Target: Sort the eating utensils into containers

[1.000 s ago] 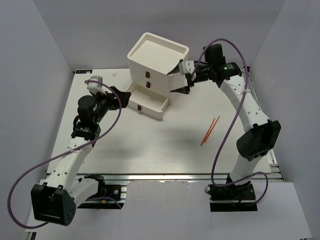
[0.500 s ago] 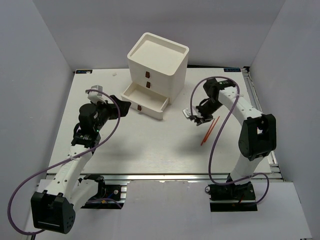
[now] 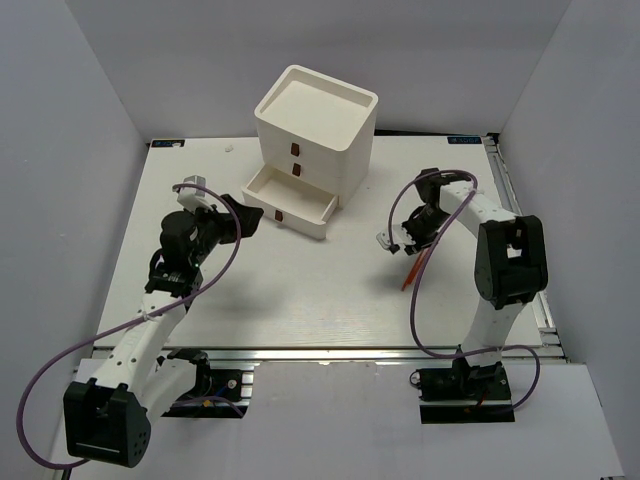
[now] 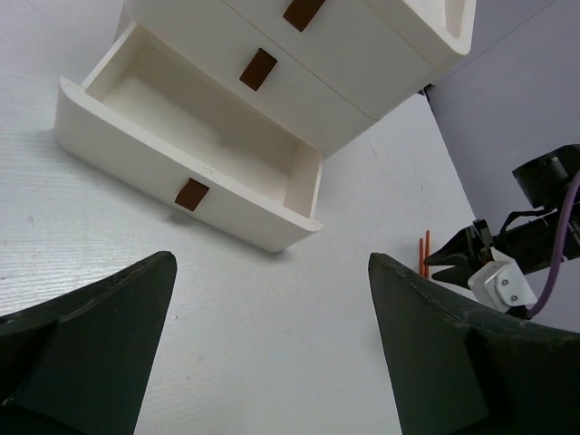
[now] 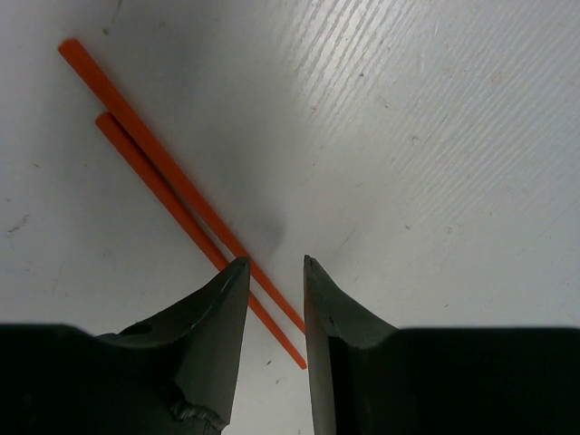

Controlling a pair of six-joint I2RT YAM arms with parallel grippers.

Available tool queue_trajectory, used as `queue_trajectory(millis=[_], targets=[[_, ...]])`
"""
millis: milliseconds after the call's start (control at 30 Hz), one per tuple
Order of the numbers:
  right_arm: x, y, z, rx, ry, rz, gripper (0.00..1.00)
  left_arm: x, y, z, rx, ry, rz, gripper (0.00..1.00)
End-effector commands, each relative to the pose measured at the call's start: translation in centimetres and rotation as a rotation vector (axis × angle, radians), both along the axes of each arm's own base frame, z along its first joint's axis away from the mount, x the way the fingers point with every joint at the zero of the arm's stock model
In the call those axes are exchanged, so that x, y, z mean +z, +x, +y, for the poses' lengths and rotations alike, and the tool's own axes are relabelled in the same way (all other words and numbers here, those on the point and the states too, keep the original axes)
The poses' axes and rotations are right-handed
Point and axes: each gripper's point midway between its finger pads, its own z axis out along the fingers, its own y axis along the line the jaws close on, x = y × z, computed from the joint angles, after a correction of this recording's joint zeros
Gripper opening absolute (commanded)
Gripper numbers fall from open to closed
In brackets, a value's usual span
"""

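Two thin orange chopsticks [image 3: 412, 272] lie side by side on the white table at the right. In the right wrist view the chopsticks [image 5: 145, 140] run diagonally, and one passes between my jaws. My right gripper [image 3: 404, 247] [image 5: 274, 263] is down over them, open by a narrow gap and holding nothing. The white three-drawer unit [image 3: 315, 120] stands at the back. Its bottom drawer [image 3: 290, 203] [image 4: 190, 127] is pulled out and looks empty. The two upper drawers are shut. My left gripper [image 3: 245, 215] [image 4: 272, 263] is wide open and empty, just left of the open drawer. No forks or knives are in view.
The unit's top is a shallow open tray [image 3: 318, 100]. Grey walls close in the table on the left, back and right. The right arm's purple cable [image 3: 420, 300] loops over the table near the chopsticks.
My right gripper has swung from beside the drawer unit down and forward to the chopsticks, and now sits lower over them. The left arm has shifted only slightly.
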Motion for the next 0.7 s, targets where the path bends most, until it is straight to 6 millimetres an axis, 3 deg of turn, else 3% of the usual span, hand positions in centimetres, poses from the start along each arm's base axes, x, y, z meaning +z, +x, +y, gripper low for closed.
queue_trajectory(millis=[0,467,667], targets=[[-0.7,0.8,-0.6,0.062,-0.045,-0.033,0.36,0.8,-0.3,-0.1,-0.005,-0.031,-0.024,0.98],[-2.0,-1.5,-1.3,0.11,-0.067,0.038,0.35,0.4,-0.4,0.0,0.009,-0.049,-0.007,0.98],[-3.0,-1.5,-1.3,0.103,-0.07,0.045,0.36,0.3,-0.6,0.1,0.011,-0.047,-0.004,0.98]])
